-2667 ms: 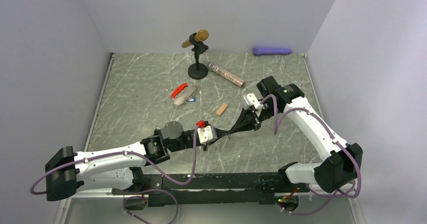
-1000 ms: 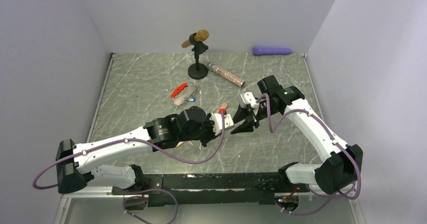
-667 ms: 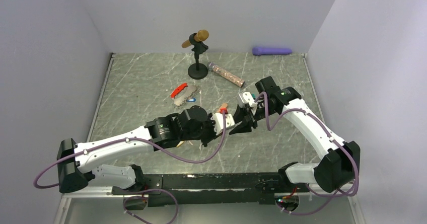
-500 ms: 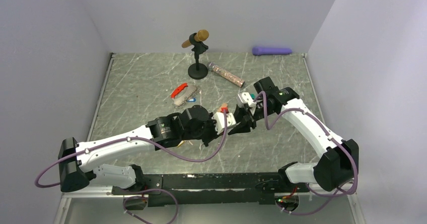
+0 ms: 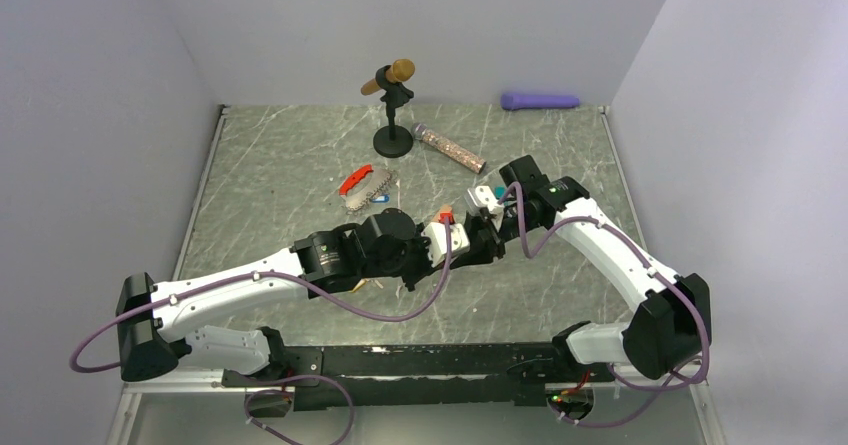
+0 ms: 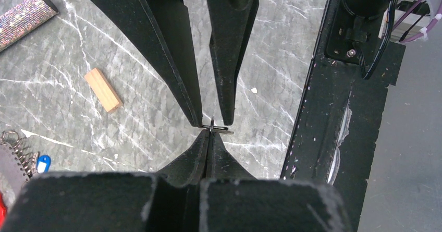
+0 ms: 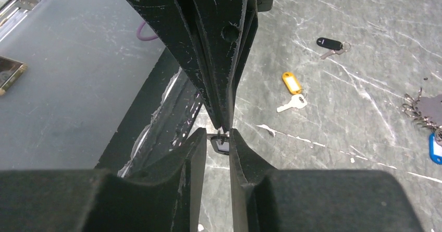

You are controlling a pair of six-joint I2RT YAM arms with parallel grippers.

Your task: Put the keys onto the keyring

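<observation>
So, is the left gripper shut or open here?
Shut: the left gripper has its fingertips together, pinching a small metal piece; cannot tell what it is.

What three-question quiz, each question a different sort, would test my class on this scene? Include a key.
1. True or false: the left gripper is shut on a small metal item.
2. Which lies beside the keyring? A black tag, B blue tag, C yellow tag.
3. How many tagged keys lie apart from the keyring in the right wrist view?
Key: 1 true; 2 B; 3 two: black-tagged key, yellow-tagged key.
</observation>
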